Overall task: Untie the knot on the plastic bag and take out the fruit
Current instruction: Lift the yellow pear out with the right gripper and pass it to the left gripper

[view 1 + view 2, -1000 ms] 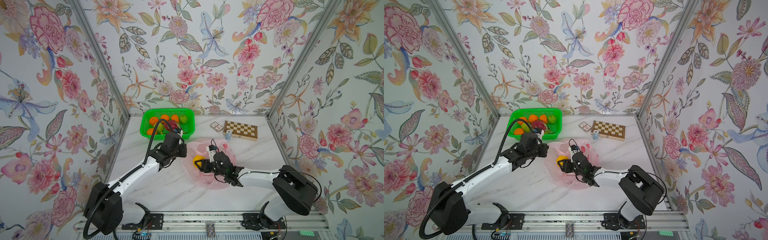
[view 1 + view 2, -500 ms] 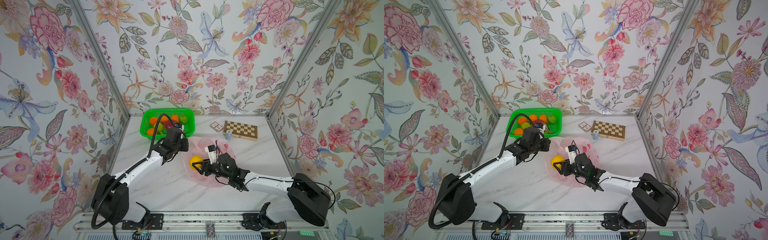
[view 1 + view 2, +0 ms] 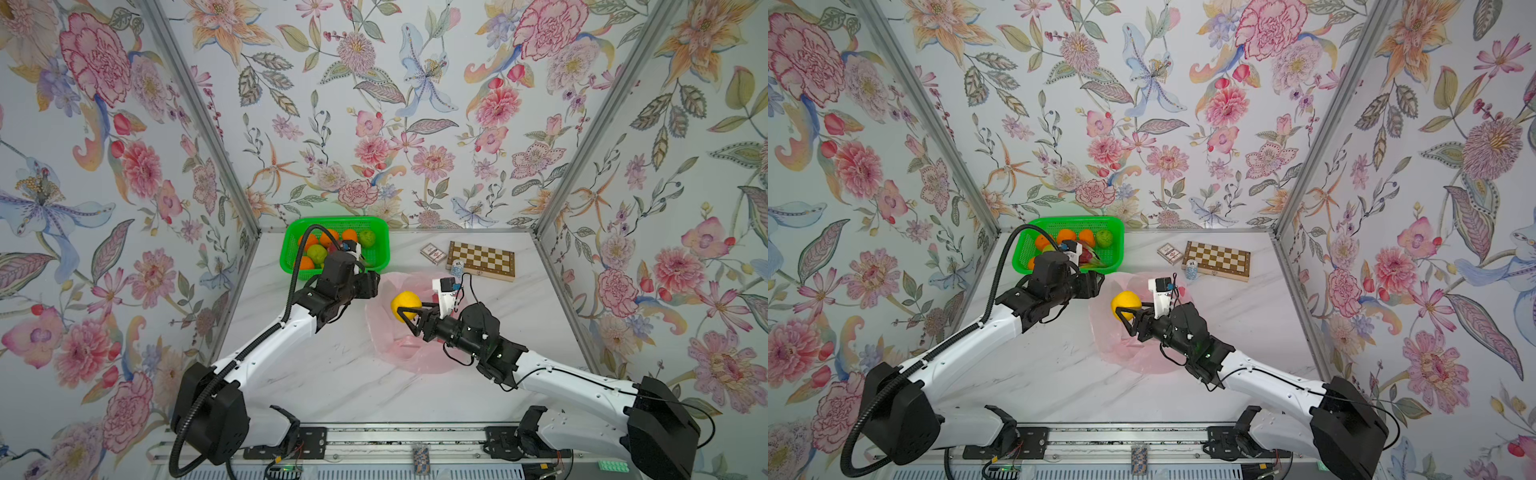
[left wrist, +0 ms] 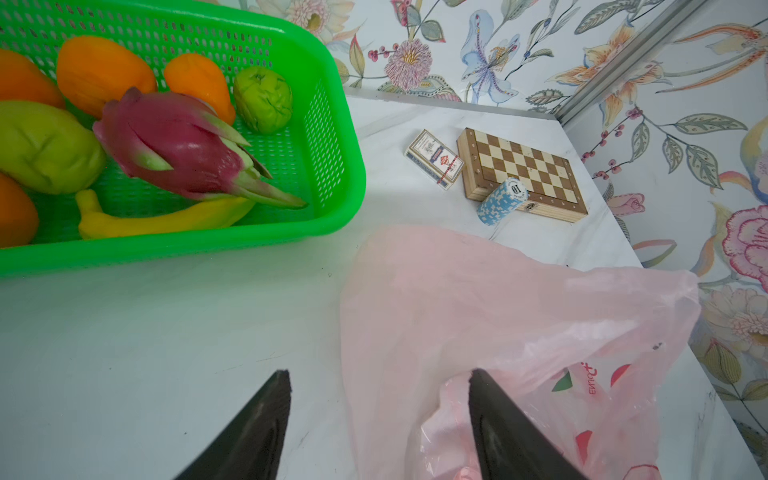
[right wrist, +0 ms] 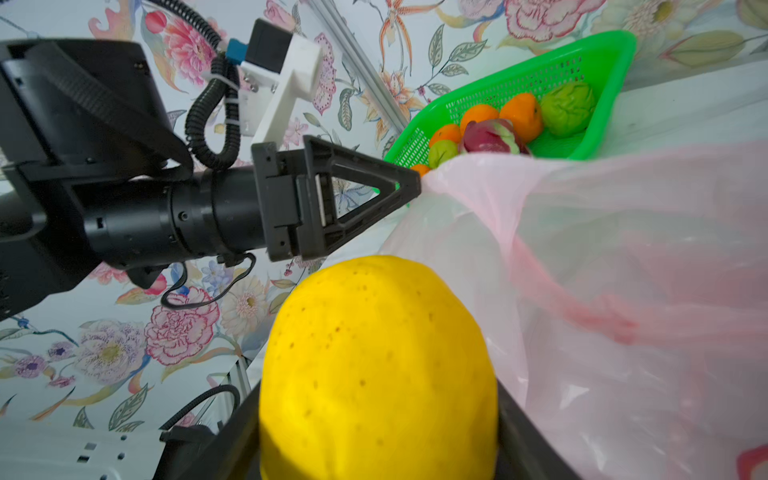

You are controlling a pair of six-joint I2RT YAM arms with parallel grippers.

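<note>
Right fingers [image 5: 528,449] clamp the yellow fruit [image 3: 405,301] just above the plastic bag [image 3: 399,353], mid-worktop [image 3: 332,386]. Left fingers [image 4: 257,428] spread wide, empty, at the bag's rim. Risk: the round fruit slips and rolls, or the unheld film snags and drags along.

Legend: you are viewing bare desk [image 3: 332,374] lying open on the near side of the plastic bag [image 3: 382,332]. The green basket [image 3: 382,249], left claw [image 3: 375,285], card box [image 3: 433,253] and chessboard [image 3: 482,259] are crowding the far side, and a strip between basket and box is lying free.
</note>
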